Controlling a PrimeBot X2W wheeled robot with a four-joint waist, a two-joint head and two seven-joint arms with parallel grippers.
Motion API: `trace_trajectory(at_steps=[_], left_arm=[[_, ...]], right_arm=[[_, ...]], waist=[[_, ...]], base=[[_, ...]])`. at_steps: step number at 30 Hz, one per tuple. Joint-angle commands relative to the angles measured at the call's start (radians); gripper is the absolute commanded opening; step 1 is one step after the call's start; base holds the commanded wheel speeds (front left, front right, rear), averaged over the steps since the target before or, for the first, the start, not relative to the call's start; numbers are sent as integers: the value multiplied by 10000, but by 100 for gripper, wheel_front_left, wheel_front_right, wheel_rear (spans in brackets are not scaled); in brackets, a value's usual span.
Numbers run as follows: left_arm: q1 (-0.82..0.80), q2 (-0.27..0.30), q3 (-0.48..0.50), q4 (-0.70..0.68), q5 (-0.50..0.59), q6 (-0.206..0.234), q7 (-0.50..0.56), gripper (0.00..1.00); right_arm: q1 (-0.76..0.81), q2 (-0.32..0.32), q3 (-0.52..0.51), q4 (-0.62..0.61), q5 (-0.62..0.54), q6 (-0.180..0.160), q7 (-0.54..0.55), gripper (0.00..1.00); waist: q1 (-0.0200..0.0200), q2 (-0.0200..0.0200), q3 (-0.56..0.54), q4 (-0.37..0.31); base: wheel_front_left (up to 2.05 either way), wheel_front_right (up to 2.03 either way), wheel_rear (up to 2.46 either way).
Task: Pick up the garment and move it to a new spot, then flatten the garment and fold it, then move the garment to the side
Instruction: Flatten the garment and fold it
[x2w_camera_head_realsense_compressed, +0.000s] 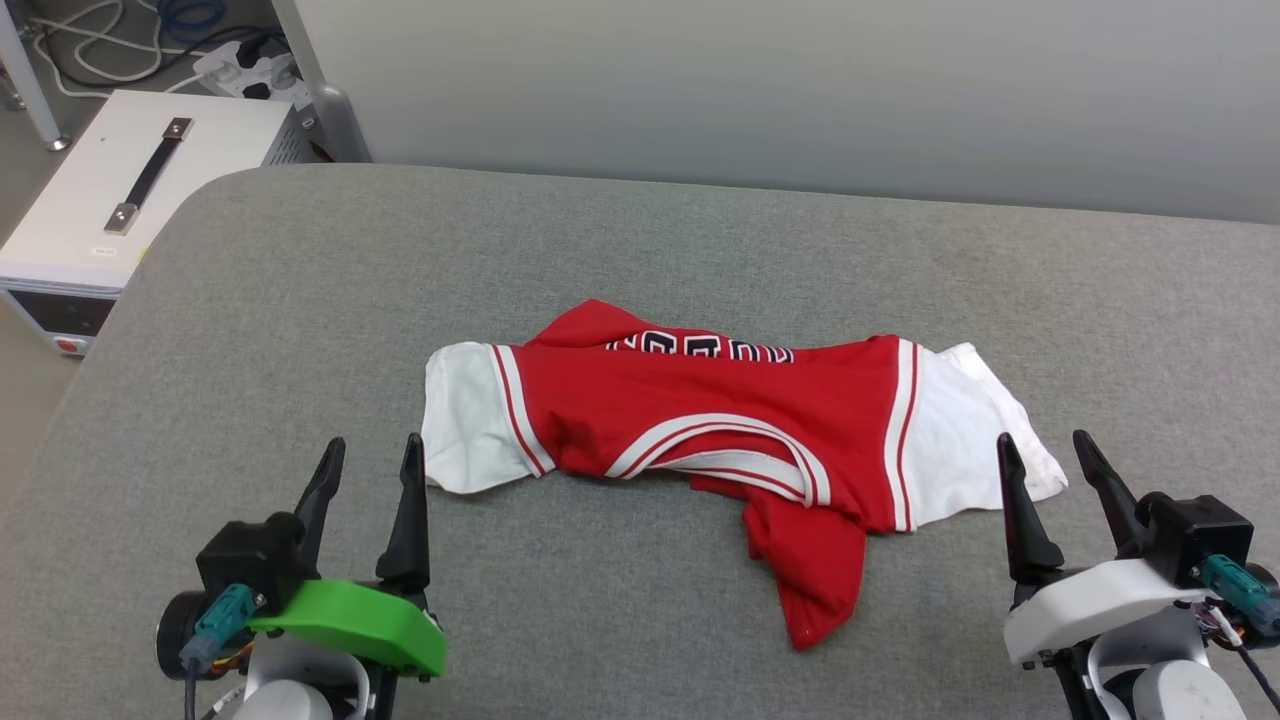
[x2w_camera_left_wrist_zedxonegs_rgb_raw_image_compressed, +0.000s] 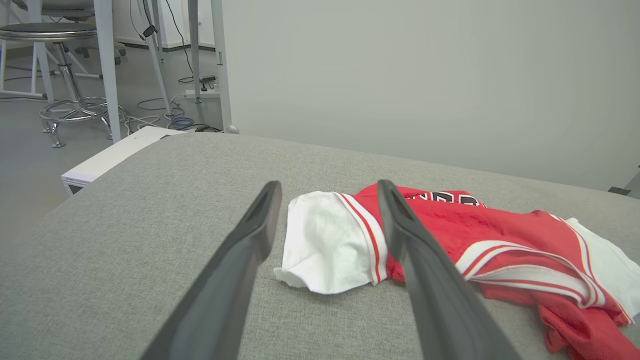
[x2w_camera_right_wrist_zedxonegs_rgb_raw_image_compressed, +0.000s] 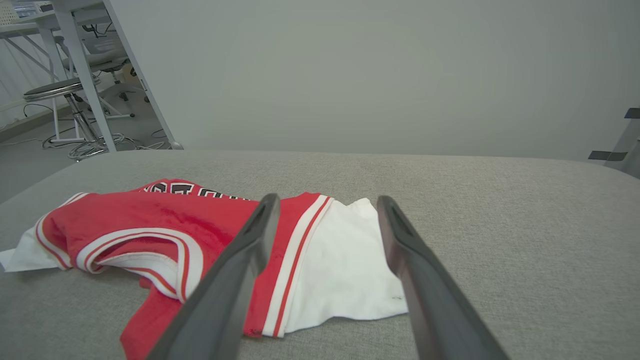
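Well, at the upper left of the head view, a white box (x2w_camera_head_realsense_compressed: 90, 200) with a black handle (x2w_camera_head_realsense_compressed: 150, 172) sits beside the corner of the grey table (x2w_camera_head_realsense_compressed: 300, 300). At the lower left is the left gripper (x2w_camera_head_realsense_compressed: 375, 445). Its two dark fingers are spread wide, and nothing is between them. The fingertips point up the frame and end just beside the left white sleeve of the garment (x2w_camera_head_realsense_compressed: 700, 410).

The garment lies in the middle of the frame, flat on the table but bunched up. It is red, with a white sleeve at each end and striped trim. Its striped neck hole faces the bottom of the frame. Below that, a red flap sticks out toward the bottom. Black letters peek out along its top edge.

At the lower right, the right gripper (x2w_camera_head_realsense_compressed: 1042, 445) is wide too and holds nothing. Its fingertips are at the edge of the right white sleeve. I cannot tell if they touch it.
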Motion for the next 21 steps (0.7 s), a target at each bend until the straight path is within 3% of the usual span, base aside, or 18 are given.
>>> trace_trajectory(at_steps=[1, 5, 8, 16, 21], left_arm=[[195, -63, 67, 101, 89, -18, -57, 100], [233, -22, 117, 433, 25, -129, -17, 100], [114, 66, 109, 657, -207, -70, 682, 100], [-658, 343, 74, 1107, -731, 652, 3376, 100], [-1378, 466, 197, 1291, -810, 1092, 4293, 100]], right_arm=[[84, 76, 22, -45, -5, -11, -33, 100], [103, 113, 60, -80, 5, -11, -5, 100], [76, 114, 103, -128, -8, -11, 37, 100], [-72, 25, 162, -329, -50, -11, 147, 100], [-224, -9, 85, -488, -85, -11, 191, 100]], waist=[[0, 0, 0, -24], [0, 0, 57, -114], [0, 0, 203, -237], [0, 0, 984, -532], [0, 0, 1598, -669]], base=[[0, 0, 0], [0, 0, 0], [0, 0, 0], [0, 0, 0], [0, 0, 0]])
